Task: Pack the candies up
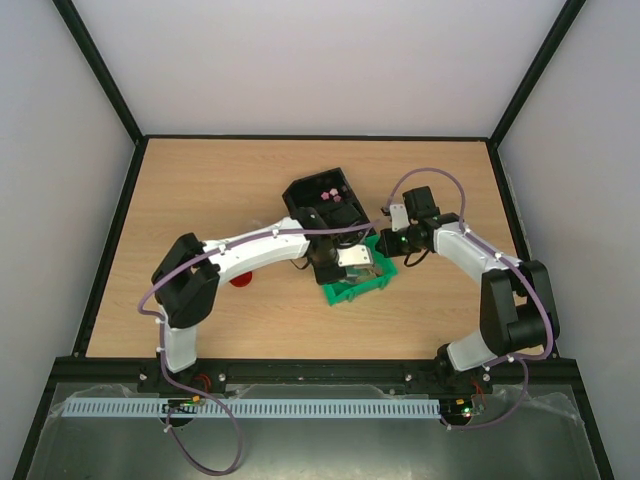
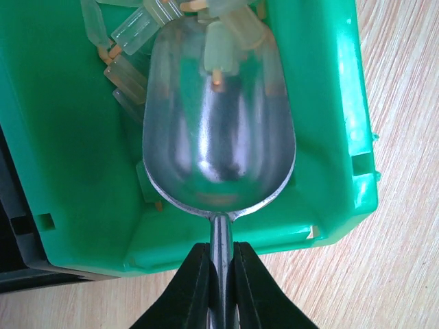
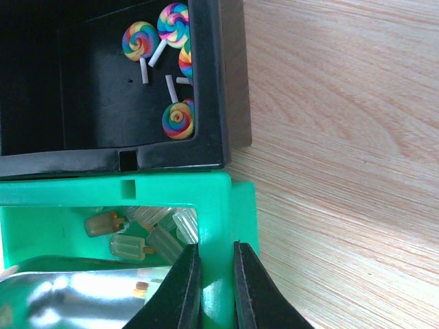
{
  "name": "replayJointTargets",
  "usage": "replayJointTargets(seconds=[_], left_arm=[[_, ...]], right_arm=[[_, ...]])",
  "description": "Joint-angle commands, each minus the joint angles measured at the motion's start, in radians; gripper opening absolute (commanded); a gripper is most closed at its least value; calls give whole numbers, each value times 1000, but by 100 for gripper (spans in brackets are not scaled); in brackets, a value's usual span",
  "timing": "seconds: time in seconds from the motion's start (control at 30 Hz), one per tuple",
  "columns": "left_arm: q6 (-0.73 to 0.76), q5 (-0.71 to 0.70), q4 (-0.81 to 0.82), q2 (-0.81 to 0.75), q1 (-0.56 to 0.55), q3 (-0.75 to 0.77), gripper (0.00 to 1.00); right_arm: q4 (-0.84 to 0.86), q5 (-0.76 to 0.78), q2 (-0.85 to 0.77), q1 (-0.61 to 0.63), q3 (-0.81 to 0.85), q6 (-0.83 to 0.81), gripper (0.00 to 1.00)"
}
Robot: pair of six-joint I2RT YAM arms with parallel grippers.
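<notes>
My left gripper (image 2: 221, 250) is shut on the handle of the silver scoop (image 2: 219, 130). The scoop's bowl lies inside the green bin (image 2: 329, 137), among pale greenish ice-pop candies (image 2: 134, 31). Some of these candies (image 2: 221, 51) rest in the bowl. My right gripper (image 3: 216, 250) is shut on the green bin's wall (image 3: 212, 199), one finger inside and one outside. Rainbow lollipop candies (image 3: 177, 120) lie in the black bin (image 3: 212, 82), which touches the green one. From above, both grippers (image 1: 335, 262) (image 1: 385, 243) meet at the green bin (image 1: 335, 293).
A round red lid (image 1: 240, 280) lies on the wooden table under the left forearm. The black bin (image 1: 320, 195) stands just behind the green one. Dark rails edge the table on all sides.
</notes>
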Motion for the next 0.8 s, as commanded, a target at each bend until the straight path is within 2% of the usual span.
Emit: replayJointTargets(seconds=[0.0,0.2,0.5,0.77], left_arm=[[-36,158,197,63,-17,-85,2],[-80,247,385,0,31,-232,2],[-137,336,598,-94,67,-343,2],[-131,363,649,-118,87,-389,2]], right_arm=[[20,-32,-5,21,2,44,1],[21,-29,1,20,4,41,1],[26,-28,10,20,6,31,1],[27,-9,3,20,9,23,1]])
